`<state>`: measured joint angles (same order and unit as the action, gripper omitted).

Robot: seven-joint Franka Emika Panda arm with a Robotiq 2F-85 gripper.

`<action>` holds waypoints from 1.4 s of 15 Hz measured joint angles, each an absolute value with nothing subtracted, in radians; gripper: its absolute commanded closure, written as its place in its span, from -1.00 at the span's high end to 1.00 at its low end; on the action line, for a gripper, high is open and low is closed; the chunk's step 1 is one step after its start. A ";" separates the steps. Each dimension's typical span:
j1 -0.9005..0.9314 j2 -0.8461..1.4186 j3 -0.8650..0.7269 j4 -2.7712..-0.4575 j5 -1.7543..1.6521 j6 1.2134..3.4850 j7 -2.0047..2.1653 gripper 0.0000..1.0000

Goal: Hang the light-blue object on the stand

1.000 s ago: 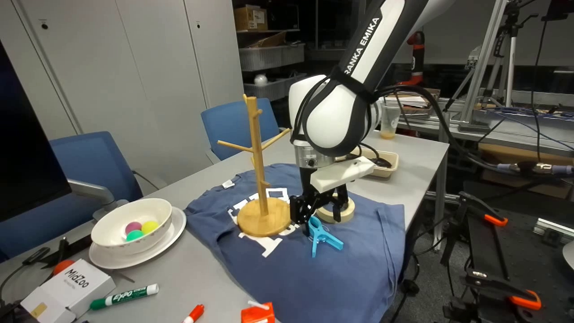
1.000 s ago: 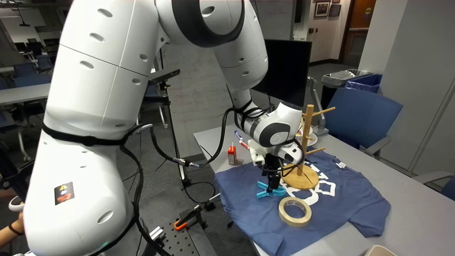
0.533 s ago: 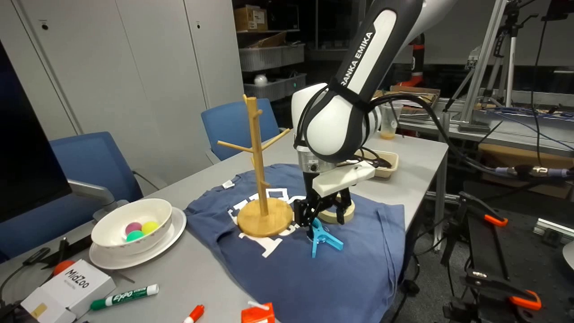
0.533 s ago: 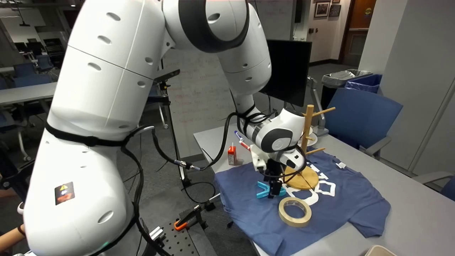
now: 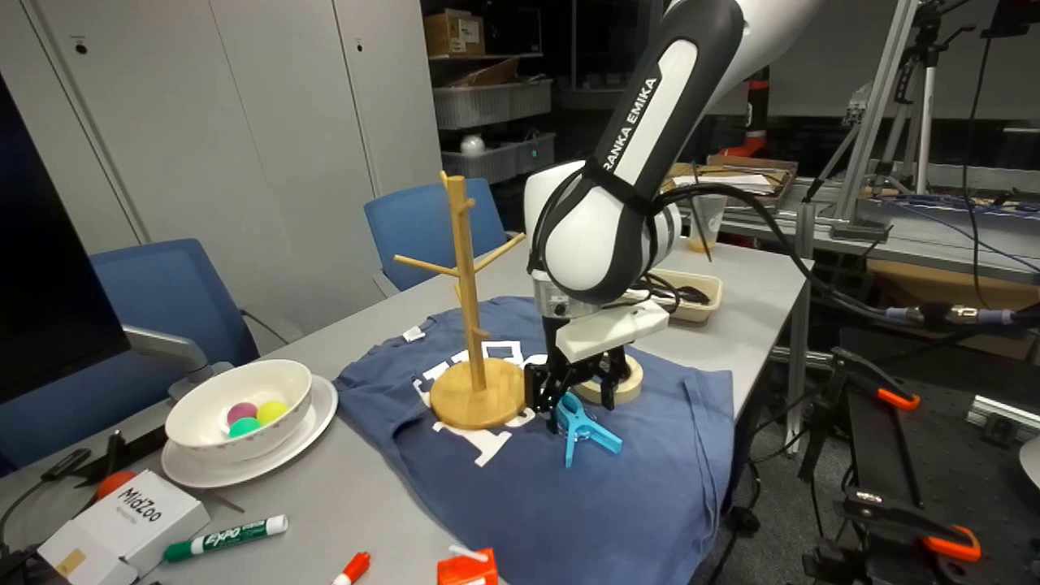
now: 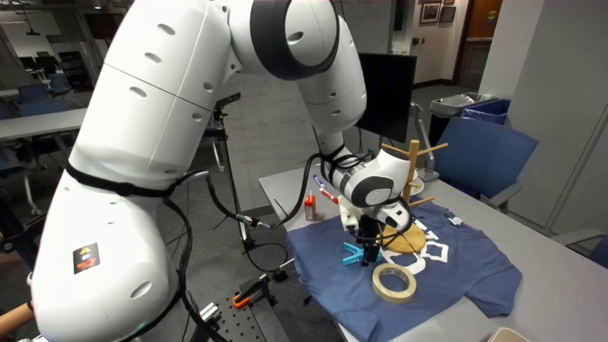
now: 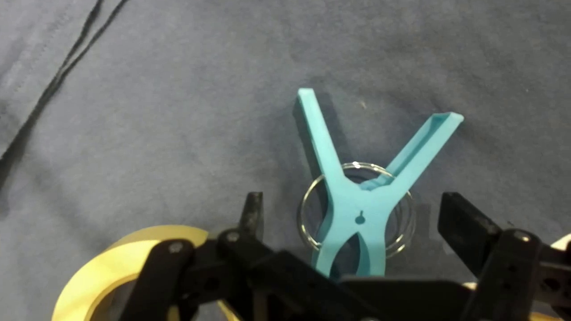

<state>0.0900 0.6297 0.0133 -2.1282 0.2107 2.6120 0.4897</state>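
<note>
Wrist view: your pincer (image 7: 352, 209) is spread wide, a finger either side of the light-blue clip (image 7: 359, 200), gaps showing, so you've got nothing pinched. Clip's on the navy shirt (image 7: 192, 111) near the stand (image 5: 469, 301). Your pincer's hardware blocks the clip's bottom end and part of the tape roll (image 7: 102, 267).

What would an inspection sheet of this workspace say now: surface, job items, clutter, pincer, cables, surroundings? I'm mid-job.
Surface: creased navy shirt spread over the grey table.
Light-blue clamp: lying on the shirt, one end hidden in the wrist view.
Stand: upright on the shirt, clamp not yet hung.
Clutter: tape roll on the shirt; bowl on a plate; green marker, white box, red carton.
Pincer: open; clamp within its opening in the wrist view, gaps both sides.
Cables: strapped along the arm; contact with the stand cannot be told.
Surroundings: blue chairs; a person's forearm at an exterior view's edge.
</note>
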 measured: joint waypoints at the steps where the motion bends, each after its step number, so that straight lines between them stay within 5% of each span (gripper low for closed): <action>1: 0.090 0.635 0.013 -2.123 0.214 2.612 0.490 1.00; 2: 0.090 0.641 0.014 -2.119 0.219 2.612 0.490 0.98; 4: 0.090 0.653 0.014 -2.111 0.225 2.612 0.490 0.48; 10: 0.090 0.672 0.014 -2.097 0.227 2.612 0.490 -0.27; 21: 0.130 0.629 0.015 -2.161 0.227 2.608 0.491 -0.27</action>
